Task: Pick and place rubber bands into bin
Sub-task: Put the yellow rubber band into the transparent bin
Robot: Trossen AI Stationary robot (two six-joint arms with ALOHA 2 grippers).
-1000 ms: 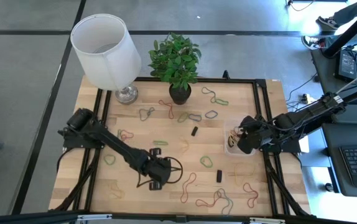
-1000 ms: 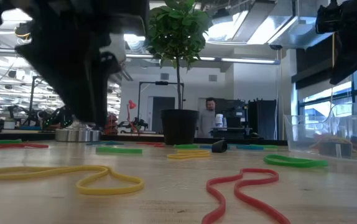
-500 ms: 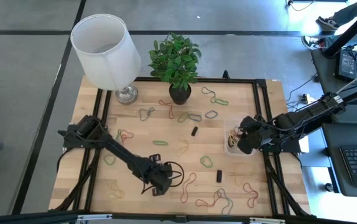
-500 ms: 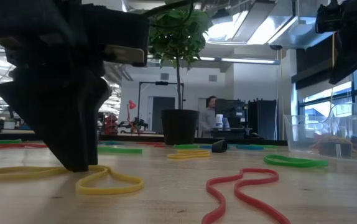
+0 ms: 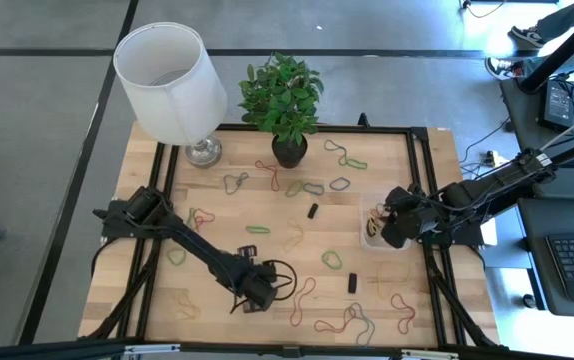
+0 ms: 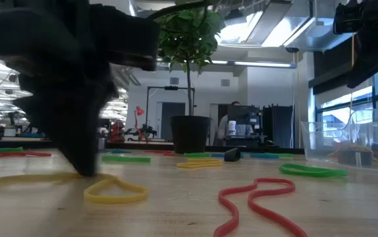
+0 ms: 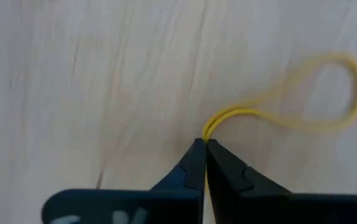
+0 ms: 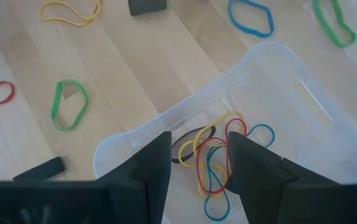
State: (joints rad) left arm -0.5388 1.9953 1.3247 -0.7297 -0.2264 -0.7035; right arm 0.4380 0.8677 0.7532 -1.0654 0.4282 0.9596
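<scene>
Pale wooden boards make up the table (image 5: 227,215), framed by black rails, with a white-shaded lamp (image 5: 170,70) and a potted plant (image 5: 283,100) standing along its far edge. Rubber bands (image 5: 307,187) in red, green, yellow, blue and grey lie scattered over the wood, along with a few small black blocks (image 5: 352,283).

Down near the front edge, the left gripper (image 7: 204,144) has its fingertips pressed to the boards and pinched together on the middle of a yellow rubber band (image 7: 303,99); the rest of that loop lies flat on the wood beyond the tips. From table height the same yellow band (image 6: 113,191) curls out from under the dark bulk of the arm.

At the right side of the table, the right gripper (image 8: 196,149) hangs above the bin (image 8: 290,106) with its fingers apart and nothing between them. Inside the clear bin rests a small tangle of bands (image 8: 213,155) in yellow, red, blue and black. More loops, green (image 8: 68,103) and blue (image 8: 250,15), lie on the wood just outside it
</scene>
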